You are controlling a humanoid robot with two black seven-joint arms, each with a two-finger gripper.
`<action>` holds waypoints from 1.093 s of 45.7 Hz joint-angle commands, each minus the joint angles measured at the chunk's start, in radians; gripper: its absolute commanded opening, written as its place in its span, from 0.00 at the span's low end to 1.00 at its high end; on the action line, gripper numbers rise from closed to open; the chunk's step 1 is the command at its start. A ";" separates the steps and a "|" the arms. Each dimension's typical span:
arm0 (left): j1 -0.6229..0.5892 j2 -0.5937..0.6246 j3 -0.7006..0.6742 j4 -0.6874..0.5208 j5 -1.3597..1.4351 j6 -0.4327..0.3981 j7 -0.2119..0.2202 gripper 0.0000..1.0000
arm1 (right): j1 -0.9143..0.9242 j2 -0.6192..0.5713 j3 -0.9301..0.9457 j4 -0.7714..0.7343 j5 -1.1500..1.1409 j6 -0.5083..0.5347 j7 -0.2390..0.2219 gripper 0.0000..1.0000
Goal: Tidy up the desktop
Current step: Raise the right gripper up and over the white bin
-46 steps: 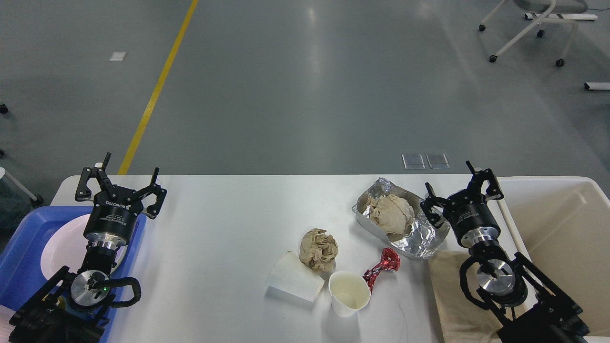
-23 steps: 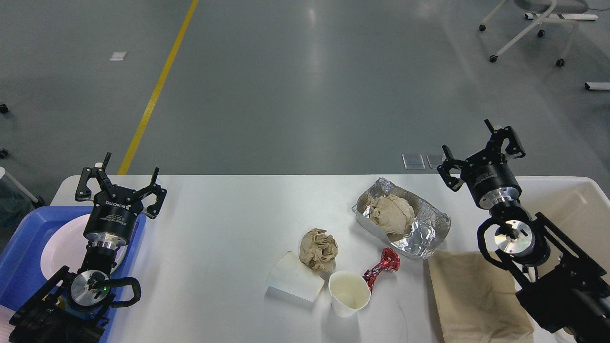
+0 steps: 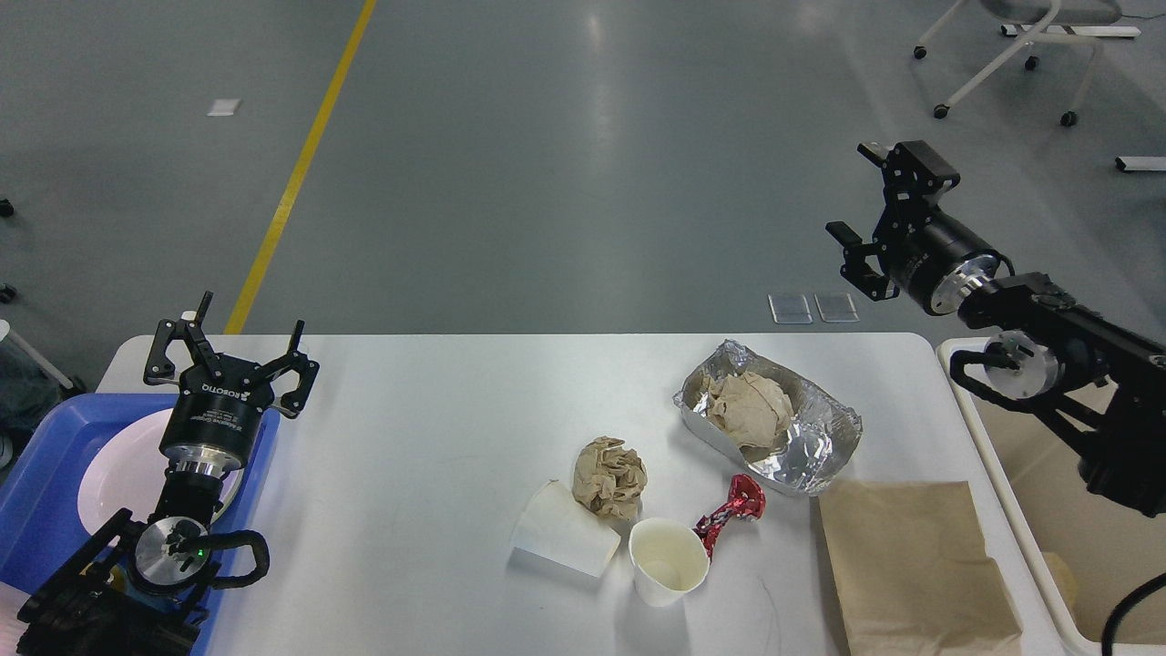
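Observation:
The white desktop (image 3: 428, 410) holds a foil tray (image 3: 811, 446) with crumpled brown paper (image 3: 749, 408) in it. A crumpled brown paper ball (image 3: 608, 476), a tipped white cup (image 3: 565, 530), an upright white cup (image 3: 669, 559), a red wrapper (image 3: 734, 510) and a flat brown paper bag (image 3: 911, 565) lie near the front. My left gripper (image 3: 226, 339) is open over the desktop's far left corner with nothing in it. High above the far right corner, my right gripper (image 3: 865, 200) is open and empty.
A blue tray (image 3: 36, 483) with a white plate (image 3: 118, 474) sits at the left edge under my left arm. A cream bin (image 3: 1048, 474) stands at the right edge. A wheeled chair base (image 3: 1011, 55) is on the floor beyond.
My right arm has risen from beside the foil tray and swung up and to the right, clear of the desktop. The paper bag now shows whole. The left arm has not moved.

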State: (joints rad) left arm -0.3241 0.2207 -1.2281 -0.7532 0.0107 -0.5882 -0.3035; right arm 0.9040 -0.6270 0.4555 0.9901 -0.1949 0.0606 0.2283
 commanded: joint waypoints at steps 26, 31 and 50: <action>0.000 0.000 0.001 0.000 0.000 -0.001 0.000 0.96 | 1.047 0.148 -1.396 0.041 0.011 0.741 -0.012 1.00; -0.001 0.000 0.001 0.000 0.000 0.001 0.000 0.96 | 1.154 0.250 -1.488 0.094 0.011 0.846 -0.018 1.00; 0.000 -0.001 0.001 0.000 0.000 0.001 0.000 0.96 | 1.556 0.360 -1.676 0.527 0.224 0.740 -0.472 1.00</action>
State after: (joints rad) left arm -0.3242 0.2202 -1.2272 -0.7532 0.0109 -0.5878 -0.3038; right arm 2.3445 -0.2956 -1.1572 1.3998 -0.0794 0.8463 -0.1443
